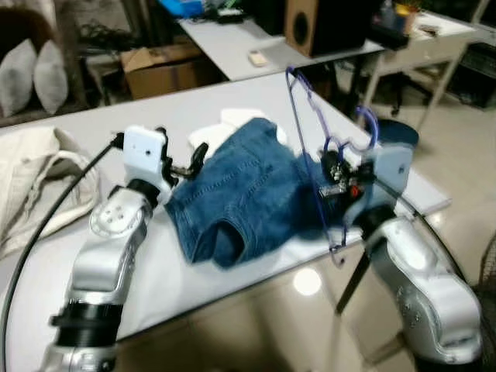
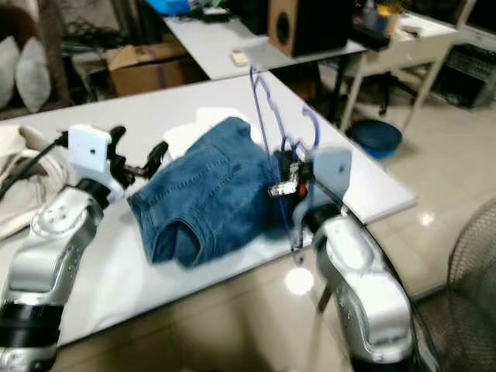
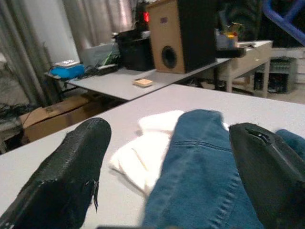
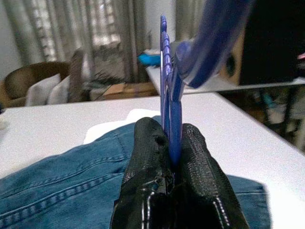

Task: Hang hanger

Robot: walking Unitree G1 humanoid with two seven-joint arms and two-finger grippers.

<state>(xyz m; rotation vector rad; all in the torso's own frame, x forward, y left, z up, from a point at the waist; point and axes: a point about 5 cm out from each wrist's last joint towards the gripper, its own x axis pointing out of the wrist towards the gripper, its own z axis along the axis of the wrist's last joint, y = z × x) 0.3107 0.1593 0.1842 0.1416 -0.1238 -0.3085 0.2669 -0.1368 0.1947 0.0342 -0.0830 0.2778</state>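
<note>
My right gripper [image 1: 335, 174] is shut on a blue wire hanger [image 1: 306, 147], which it holds upright above the right part of the white table [image 1: 116, 116]. In the right wrist view the hanger [image 4: 164, 71] rises from between the closed fingers [image 4: 147, 143]. Folded blue jeans [image 1: 240, 194] lie on the table, partly over a white cloth [image 1: 225, 128]. My left gripper [image 1: 182, 159] is open just left of the jeans, low over the table. In the left wrist view its fingers [image 3: 62, 181] frame the jeans [image 3: 205, 171] and the white cloth [image 3: 143, 152].
A beige garment [image 1: 31, 178] lies at the table's left end. Behind stand a second table [image 1: 232, 43] with a speaker [image 1: 302, 23], and a cardboard box [image 1: 163, 70]. A blue basin [image 2: 374, 138] and a fan [image 2: 473, 263] are on the floor to the right.
</note>
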